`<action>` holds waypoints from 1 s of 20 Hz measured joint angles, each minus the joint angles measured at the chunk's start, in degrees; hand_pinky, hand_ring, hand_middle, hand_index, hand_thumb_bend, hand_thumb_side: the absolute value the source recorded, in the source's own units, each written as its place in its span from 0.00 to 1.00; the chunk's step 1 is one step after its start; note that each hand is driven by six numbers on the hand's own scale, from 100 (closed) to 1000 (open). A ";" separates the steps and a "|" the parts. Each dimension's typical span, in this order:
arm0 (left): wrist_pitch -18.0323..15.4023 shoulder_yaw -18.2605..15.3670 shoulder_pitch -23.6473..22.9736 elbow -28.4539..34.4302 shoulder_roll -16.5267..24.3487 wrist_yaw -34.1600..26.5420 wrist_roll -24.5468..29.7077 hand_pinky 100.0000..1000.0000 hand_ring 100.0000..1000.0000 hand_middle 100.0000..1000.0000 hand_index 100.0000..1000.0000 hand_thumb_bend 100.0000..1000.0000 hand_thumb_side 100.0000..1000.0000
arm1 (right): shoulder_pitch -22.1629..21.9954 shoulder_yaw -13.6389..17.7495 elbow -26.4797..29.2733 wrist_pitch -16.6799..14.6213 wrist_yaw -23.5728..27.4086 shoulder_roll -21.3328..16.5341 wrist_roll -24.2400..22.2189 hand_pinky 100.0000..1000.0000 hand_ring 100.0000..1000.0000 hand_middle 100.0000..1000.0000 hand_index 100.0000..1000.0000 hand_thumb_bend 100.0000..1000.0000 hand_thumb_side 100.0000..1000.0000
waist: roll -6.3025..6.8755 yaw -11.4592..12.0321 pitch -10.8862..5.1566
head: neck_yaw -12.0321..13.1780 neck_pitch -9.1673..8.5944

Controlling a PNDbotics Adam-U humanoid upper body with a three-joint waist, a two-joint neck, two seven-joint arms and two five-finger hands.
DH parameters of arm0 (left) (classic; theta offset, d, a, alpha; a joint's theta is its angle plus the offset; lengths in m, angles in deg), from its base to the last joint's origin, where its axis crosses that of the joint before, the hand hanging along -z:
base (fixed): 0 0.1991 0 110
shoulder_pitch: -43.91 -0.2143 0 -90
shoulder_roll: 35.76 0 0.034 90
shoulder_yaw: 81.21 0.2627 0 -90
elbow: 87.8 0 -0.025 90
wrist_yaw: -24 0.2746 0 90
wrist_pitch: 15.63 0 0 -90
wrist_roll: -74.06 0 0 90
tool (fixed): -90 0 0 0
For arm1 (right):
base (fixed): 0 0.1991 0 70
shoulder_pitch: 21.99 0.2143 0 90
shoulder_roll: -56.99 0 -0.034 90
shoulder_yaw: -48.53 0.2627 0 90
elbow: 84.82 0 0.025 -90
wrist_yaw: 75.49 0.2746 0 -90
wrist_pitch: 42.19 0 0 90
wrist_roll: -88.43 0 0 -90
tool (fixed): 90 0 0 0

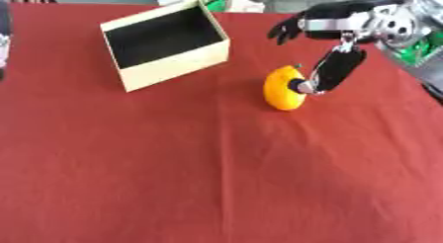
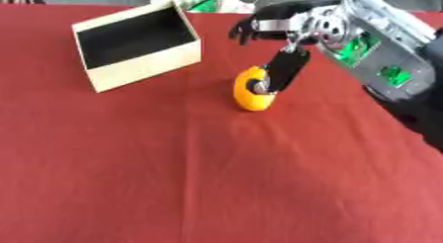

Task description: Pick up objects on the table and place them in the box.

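An orange-yellow fruit (image 1: 281,89) lies on the red cloth, right of the middle. My right hand (image 1: 333,23) comes in from the upper right and hovers just above and to the right of it. Its thumb (image 1: 337,69) points down above the fruit, not touching it. Its fingers (image 1: 284,30) stretch out to the left, well above the fruit and apart from it, so the hand is open. A cream box (image 1: 182,64) with a dark inside stands open at the upper left, tilted askew, with nothing visible in it. A bit of my left hand shows at the left edge.
The red cloth (image 1: 173,178) covers the whole table, with broad bare room in front and to the left. Green and white things (image 1: 221,2) lie at the far edge behind the box. A bit of my left hand shows at the left edge.
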 measured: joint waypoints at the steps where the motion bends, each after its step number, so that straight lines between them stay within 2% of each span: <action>1: -0.01 0.00 0.00 0.00 0.00 0.00 0.08 0.39 0.49 0.57 0.74 0.24 0.56 | 0.01 -0.26 -1.33 -0.40 -0.60 0.42 -0.40 0.95 0.95 0.86 1.00 0.26 0.11 | 0.00 0.00 0.00 | 0.00 0.00; 6: -0.03 0.02 0.00 0.00 0.00 -0.02 0.37 0.39 0.49 0.57 0.74 0.23 0.56 | 0.01 -0.57 -7.20 -2.54 -3.78 1.77 -1.51 0.95 0.95 0.86 1.00 0.27 0.13 | 0.01 0.03 0.00 | 0.00 0.01; 12: -0.09 0.04 0.00 0.00 -0.02 -0.13 0.58 0.39 0.49 0.57 0.74 0.24 0.57 | 0.00 -0.44 -11.78 -4.76 -6.18 2.59 -0.72 0.94 0.94 0.85 0.99 0.29 0.14 | 0.17 0.26 0.05 | -0.11 0.01; 19: -0.02 0.29 0.00 0.00 -0.04 -0.18 0.83 0.39 0.49 0.57 0.74 0.24 0.57 | -0.01 0.57 -18.95 -7.68 -10.33 5.37 0.11 0.94 0.94 0.85 0.99 0.28 0.14 | 0.44 0.34 0.32 | -0.61 0.01; 20: -0.03 0.31 0.00 0.00 -0.04 -0.18 0.85 0.39 0.49 0.57 0.75 0.23 0.57 | -0.01 0.73 -19.54 -8.19 -10.60 5.54 0.13 0.92 0.91 0.73 0.92 0.20 0.20 | 0.44 0.34 0.33 | -0.70 0.01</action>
